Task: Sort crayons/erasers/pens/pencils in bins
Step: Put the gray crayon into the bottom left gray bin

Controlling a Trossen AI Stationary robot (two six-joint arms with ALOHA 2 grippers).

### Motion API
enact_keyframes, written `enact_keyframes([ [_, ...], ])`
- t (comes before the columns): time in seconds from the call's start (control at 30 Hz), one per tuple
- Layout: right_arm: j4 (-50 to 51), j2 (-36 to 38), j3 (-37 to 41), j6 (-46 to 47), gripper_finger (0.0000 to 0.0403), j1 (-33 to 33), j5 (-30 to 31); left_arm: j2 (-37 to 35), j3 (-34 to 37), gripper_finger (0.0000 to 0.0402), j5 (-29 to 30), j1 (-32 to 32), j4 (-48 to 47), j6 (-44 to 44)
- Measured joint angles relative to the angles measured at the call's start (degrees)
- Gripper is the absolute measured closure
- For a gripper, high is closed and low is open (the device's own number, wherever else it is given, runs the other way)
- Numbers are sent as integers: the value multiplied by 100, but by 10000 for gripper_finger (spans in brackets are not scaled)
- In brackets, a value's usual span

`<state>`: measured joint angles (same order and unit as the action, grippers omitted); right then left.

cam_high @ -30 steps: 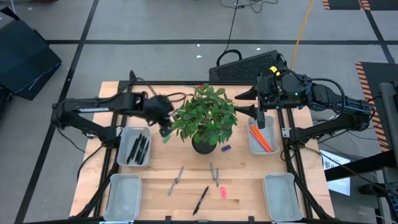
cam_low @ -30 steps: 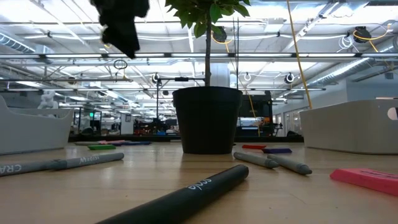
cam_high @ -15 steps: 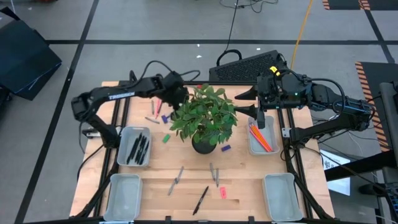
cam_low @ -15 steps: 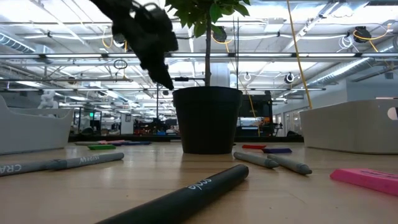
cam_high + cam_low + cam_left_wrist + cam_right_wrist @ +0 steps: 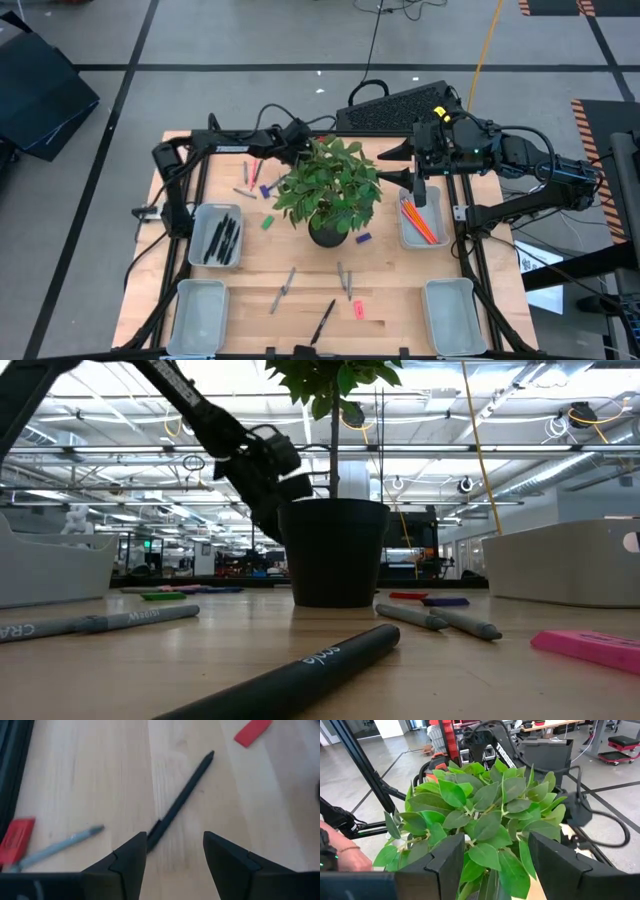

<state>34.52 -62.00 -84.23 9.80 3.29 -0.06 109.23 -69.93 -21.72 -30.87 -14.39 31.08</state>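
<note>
above black pen [image 5: 180,800] left hand [image 5: 175,857] hovers, fingers apart.

A leafy green plant [image 5: 330,185] in a dark round pot [image 5: 334,552] stands mid-tabletop [image 5: 400,290]; a black case [image 5: 390,108] lies behind it.

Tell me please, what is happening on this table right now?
A two-armed robot is sorting stationery into bins. The left gripper, fingers open and empty, hovers over a black pen behind the potted plant. The right gripper waits above the bin holding orange pencils. More items lie loose in front.
</note>
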Motion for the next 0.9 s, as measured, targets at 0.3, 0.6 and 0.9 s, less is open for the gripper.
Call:
enact_keyframes([
  [0.3,0,0,0,0,190,-1,-2,495,-289,210,81,-46,169,31],
  [0.6,-1,0,0,0,190,-1,0,974,-1232,261,297,-83,-550,-184],
  [0.9,0,0,0,0,190,-1,-2,1753,-2867,271,704,-98,-2766,-277],
])
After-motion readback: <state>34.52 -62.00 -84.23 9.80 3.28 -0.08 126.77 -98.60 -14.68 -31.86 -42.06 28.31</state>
